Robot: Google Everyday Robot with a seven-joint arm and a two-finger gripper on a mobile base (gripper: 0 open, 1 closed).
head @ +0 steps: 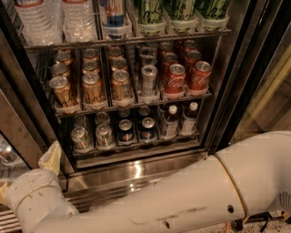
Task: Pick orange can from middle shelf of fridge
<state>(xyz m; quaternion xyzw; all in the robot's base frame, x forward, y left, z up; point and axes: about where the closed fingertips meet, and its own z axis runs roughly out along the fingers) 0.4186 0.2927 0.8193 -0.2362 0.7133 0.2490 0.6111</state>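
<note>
The fridge (136,169) stands open in front of me, with a dark inside and a steel sill. Its middle shelf (132,104) is a wire rack with clear trays. Orange cans fill its three left columns; the front ones are a left can (62,91), a middle can (92,88) and a right can (121,85). My white arm (182,200) crosses the bottom of the view below the fridge. Its wrist joint (32,195) is at the lower left. The gripper is in view.
A slim silver can (148,79) and red Coca-Cola cans (175,78) share the middle shelf at the right. Water bottles (45,18) and green cans (182,11) stand above. Silver and dark blue cans (126,131) and small bottles (170,120) stand below.
</note>
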